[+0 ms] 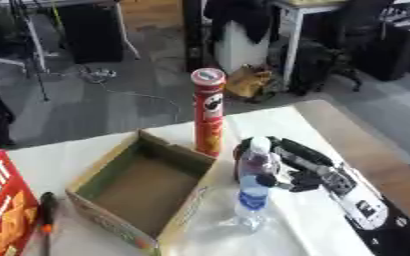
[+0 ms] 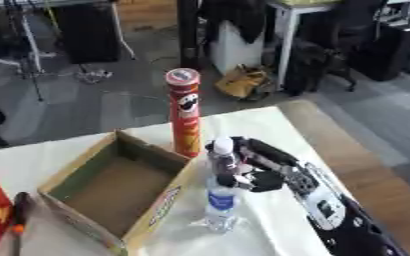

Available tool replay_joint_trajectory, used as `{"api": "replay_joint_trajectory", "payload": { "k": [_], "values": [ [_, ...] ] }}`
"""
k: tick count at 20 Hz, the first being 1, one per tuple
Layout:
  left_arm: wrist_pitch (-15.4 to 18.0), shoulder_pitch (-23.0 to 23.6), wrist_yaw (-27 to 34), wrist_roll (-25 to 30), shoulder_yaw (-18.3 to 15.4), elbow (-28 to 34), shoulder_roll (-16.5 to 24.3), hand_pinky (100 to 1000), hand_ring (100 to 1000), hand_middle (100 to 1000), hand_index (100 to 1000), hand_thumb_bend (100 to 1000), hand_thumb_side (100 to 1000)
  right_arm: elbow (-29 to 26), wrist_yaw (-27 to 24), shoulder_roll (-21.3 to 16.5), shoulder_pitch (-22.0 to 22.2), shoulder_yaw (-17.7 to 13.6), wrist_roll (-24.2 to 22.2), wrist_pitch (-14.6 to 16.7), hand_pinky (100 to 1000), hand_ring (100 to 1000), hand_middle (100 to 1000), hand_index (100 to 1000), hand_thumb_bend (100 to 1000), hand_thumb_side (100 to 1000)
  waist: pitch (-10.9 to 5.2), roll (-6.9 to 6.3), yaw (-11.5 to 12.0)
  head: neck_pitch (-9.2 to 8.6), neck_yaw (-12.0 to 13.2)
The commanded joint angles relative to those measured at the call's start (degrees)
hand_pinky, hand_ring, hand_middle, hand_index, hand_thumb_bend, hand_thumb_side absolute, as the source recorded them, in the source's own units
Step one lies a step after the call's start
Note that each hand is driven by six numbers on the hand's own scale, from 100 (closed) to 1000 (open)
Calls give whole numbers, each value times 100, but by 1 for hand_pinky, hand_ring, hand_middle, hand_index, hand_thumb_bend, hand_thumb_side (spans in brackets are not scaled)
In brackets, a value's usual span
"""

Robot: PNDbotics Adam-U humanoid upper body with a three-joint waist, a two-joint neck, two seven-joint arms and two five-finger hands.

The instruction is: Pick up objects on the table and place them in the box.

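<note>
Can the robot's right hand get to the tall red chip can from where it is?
Probably not yet. The right hand is curled round the water bottle, so it is busy. The chip can stands just behind the bottle, beside the box, with nothing between.

The cardboard box (image 1: 147,192) is showing matt brown walls and a printed outer side. The red crisp tube (image 1: 208,112) is looking glossy, as is the clear plastic water bottle (image 1: 253,185) with its blue label. The right hand (image 1: 300,167) is gleaming in black plastic and silver metal. The white tablecloth (image 1: 309,220) is lying smooth and matt.
</note>
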State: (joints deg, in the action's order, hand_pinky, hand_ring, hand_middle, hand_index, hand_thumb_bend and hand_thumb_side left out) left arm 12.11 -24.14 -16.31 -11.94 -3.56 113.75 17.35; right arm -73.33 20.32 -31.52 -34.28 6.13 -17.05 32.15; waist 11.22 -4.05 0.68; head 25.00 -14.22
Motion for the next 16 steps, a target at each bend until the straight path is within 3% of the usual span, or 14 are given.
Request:
{"api": "replay_joint_trajectory", "payload": {
  "k": [1, 4, 5, 6, 7, 10, 16],
  "values": [
    [-17, -62, 25, 16, -70, 84, 76, 1000, 969, 873, 868, 100, 1000, -9, 110, -111, -92, -43, 25, 0, 732, 864, 746, 898, 620, 1000, -72, 21, 5, -24, -26],
    [-23, -57, 28, 24, -72, 84, 74, 1000, 968, 873, 867, 100, 1000, 22, 150, -105, -89, -42, 18, 18, 681, 850, 739, 892, 621, 1000, -72, 21, 8, -31, -41],
    [-26, -53, 29, 28, -74, 84, 73, 1000, 968, 873, 865, 100, 1000, 38, 153, -101, -88, -50, 20, 26, 580, 794, 706, 868, 611, 1000, -72, 20, 8, -31, -49],
    [-30, -49, 30, 31, -76, 84, 72, 1000, 968, 873, 865, 100, 1000, 54, 145, -97, -87, -62, 36, 31, 580, 794, 706, 868, 611, 1000, -72, 19, 9, -30, -57],
    [-35, -44, 31, 34, -77, 84, 71, 1000, 969, 874, 864, 100, 1000, 67, 133, -94, -87, -72, 57, 37, 511, 746, 662, 845, 608, 1000, -72, 18, 9, -31, -63],
    [-49, -35, 32, 44, -82, 84, 69, 1000, 969, 874, 864, 100, 1000, 90, 102, -92, -87, -83, 114, 47, 506, 743, 659, 843, 607, 1000, -73, 17, 8, -35, -71],
    [-50, -31, 31, 40, -96, 84, 67, 1000, 968, 873, 858, 100, 1000, 108, 57, -91, -89, -94, 196, 29, 450, 660, 554, 782, 603, 1000, -76, 12, 15, -44, -102]
  ]
}}
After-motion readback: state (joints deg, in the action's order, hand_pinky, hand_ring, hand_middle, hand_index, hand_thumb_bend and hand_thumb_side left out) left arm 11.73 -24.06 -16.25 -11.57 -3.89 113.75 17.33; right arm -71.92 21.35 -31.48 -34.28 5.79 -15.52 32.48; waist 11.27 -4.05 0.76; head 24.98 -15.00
